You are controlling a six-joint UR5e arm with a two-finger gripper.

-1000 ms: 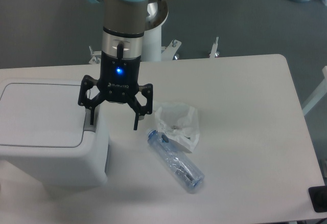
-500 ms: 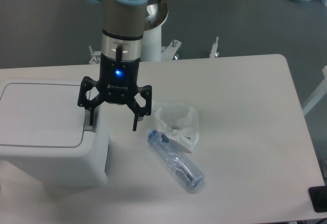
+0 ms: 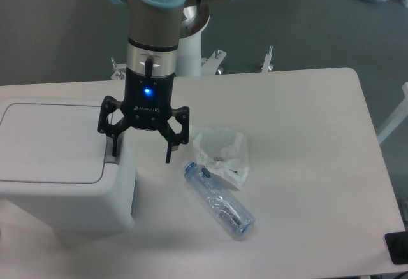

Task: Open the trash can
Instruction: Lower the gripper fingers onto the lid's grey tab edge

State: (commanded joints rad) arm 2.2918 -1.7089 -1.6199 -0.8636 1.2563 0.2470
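Note:
The trash can [image 3: 60, 183] is a large boxy white bin at the left of the table, its flat white lid [image 3: 51, 142] closed. A grey push tab [image 3: 112, 162] sits at the lid's right edge. My gripper [image 3: 141, 157] points down over the bin's right edge, open and empty. Its left fingertip rests on or just above the push tab; I cannot tell if it touches. The right finger [image 3: 169, 151] hangs beyond the bin's side, above the table.
A crumpled white plastic bag [image 3: 222, 157] and a clear plastic bottle [image 3: 220, 201] lie on the white table [image 3: 306, 164] just right of the gripper. A black object [image 3: 398, 247] sits at the lower right corner. The robot's base post [image 3: 191, 50] stands behind.
The gripper has shifted very slightly left and down toward the push tab; the lid stays closed.

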